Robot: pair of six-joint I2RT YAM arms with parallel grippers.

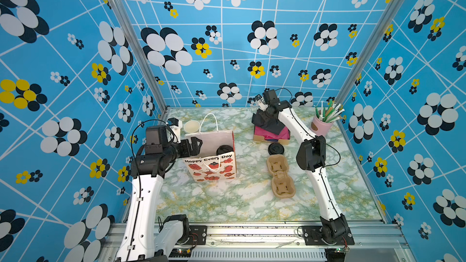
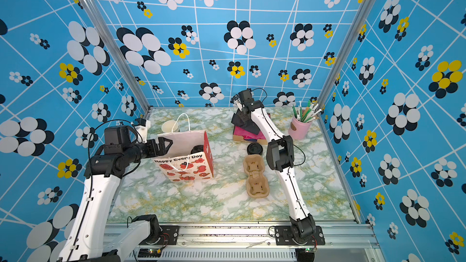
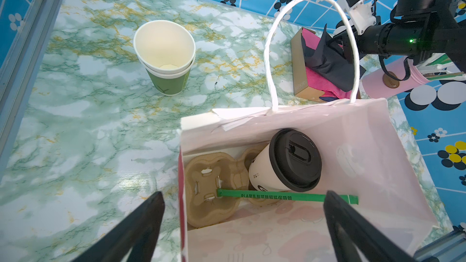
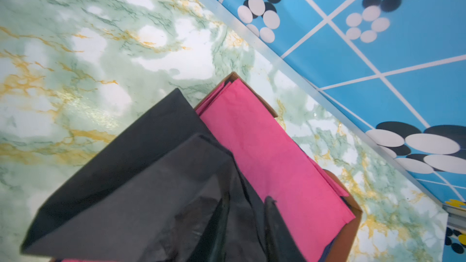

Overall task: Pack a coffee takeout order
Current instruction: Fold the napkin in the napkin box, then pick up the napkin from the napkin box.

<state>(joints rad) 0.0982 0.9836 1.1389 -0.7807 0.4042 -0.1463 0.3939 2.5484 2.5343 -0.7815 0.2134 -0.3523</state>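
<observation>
The white paper cup (image 3: 272, 170) with its black lid (image 3: 295, 160) leans inside the printed paper bag (image 1: 211, 167), beside a cardboard carrier (image 3: 211, 187) and a green wrapped straw (image 3: 277, 195). My left gripper (image 3: 243, 195) is wide open over the bag's left rim, one finger outside the bag and one over its inside. The black napkin (image 4: 141, 167) is tented up over the pink napkins (image 4: 264, 147) in their box. My right gripper (image 4: 248, 205) is down on it, jaws slightly apart with a fold of black napkin between them.
Stacked green cups (image 3: 166, 54) stand behind the bag at the back left. A loose black lid (image 1: 276, 149) and a second cardboard carrier (image 1: 280, 177) lie mid-table. A pink cup of straws (image 1: 322, 124) stands at the back right, close to my right arm.
</observation>
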